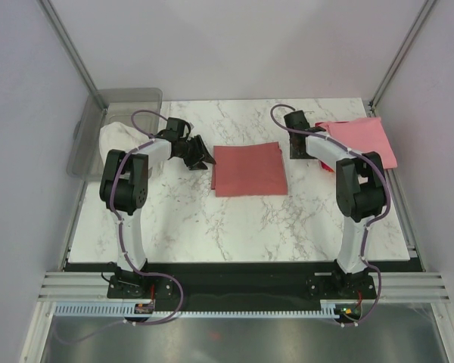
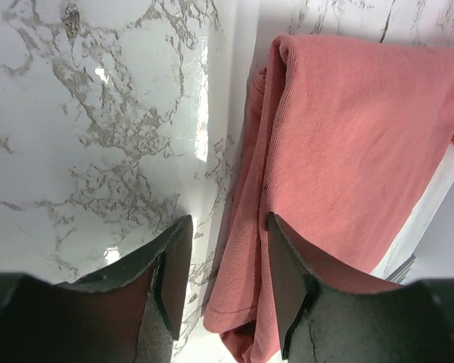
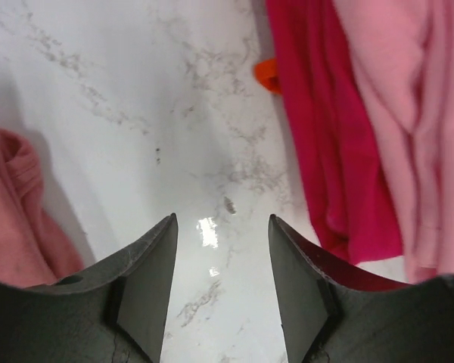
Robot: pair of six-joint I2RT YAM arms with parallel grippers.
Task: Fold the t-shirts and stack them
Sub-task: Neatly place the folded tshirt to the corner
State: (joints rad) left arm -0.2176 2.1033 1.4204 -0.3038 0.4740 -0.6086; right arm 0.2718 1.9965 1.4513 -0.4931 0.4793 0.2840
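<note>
A dusty salmon-red t-shirt [image 1: 248,169] lies folded into a flat rectangle at the middle of the table. My left gripper [image 1: 204,161] stands open at its left edge. In the left wrist view the shirt's folded edge [image 2: 246,265] lies between the two fingers, with a gap on the left side. A light pink t-shirt [image 1: 363,140] lies at the back right, on top of a bright red t-shirt [image 3: 325,136]. My right gripper [image 1: 296,151] hangs open over bare marble between the salmon shirt [image 3: 11,219] and the red one, holding nothing.
A clear plastic bin [image 1: 129,98] stands on the table's back left corner with white cloth [image 1: 115,140] in it. A small orange bit [image 3: 266,76] shows beside the red shirt. White walls and metal posts close in the back and sides.
</note>
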